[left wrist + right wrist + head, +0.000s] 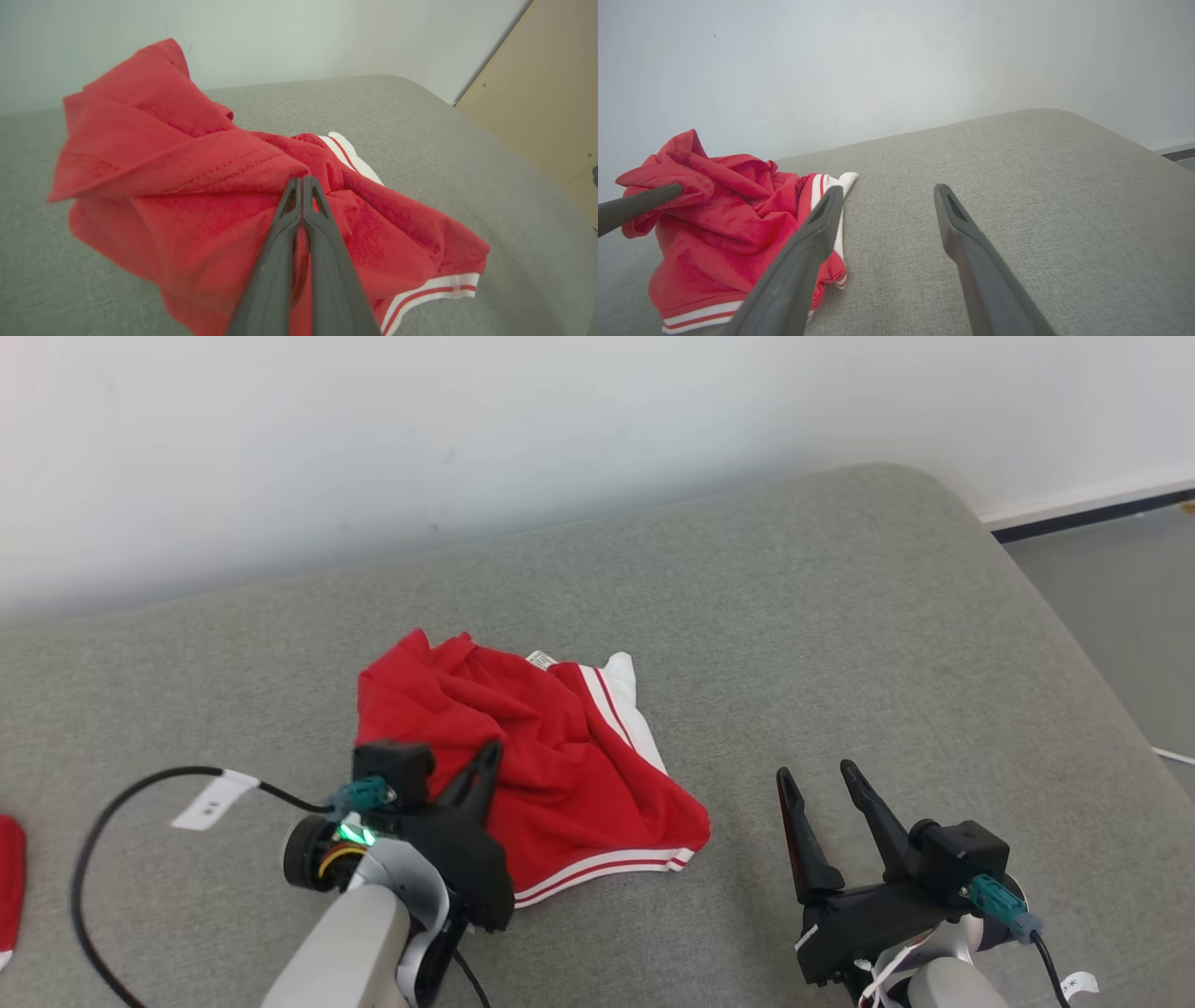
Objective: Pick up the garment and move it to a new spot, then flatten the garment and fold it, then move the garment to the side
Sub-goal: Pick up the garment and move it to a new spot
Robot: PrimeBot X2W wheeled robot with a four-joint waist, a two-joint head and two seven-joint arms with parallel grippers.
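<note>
The garment (pixel 569 756) is a crumpled red piece with white striped trim, lying on the grey cushion (pixel 840 616). My left gripper (pixel 489 752) is at its near left side. In the left wrist view the fingers meet at the tips (pixel 302 180), shut on a raised fold of the garment (pixel 187 186). The right wrist view has that fold of the garment (pixel 724 219) bunched up around the left gripper's finger (pixel 640 205). My right gripper (pixel 815 772) stands open just right of the garment, empty, its fingers spread over bare cushion (pixel 887 191).
A pale wall (pixel 467 429) runs behind the cushion. The cushion's right edge drops to the floor (pixel 1120 597). Another red cloth (pixel 9 877) pokes in at the left edge. A black cable (pixel 93 859) loops beside my left arm. A wooden panel (pixel 537 102) stands at the right.
</note>
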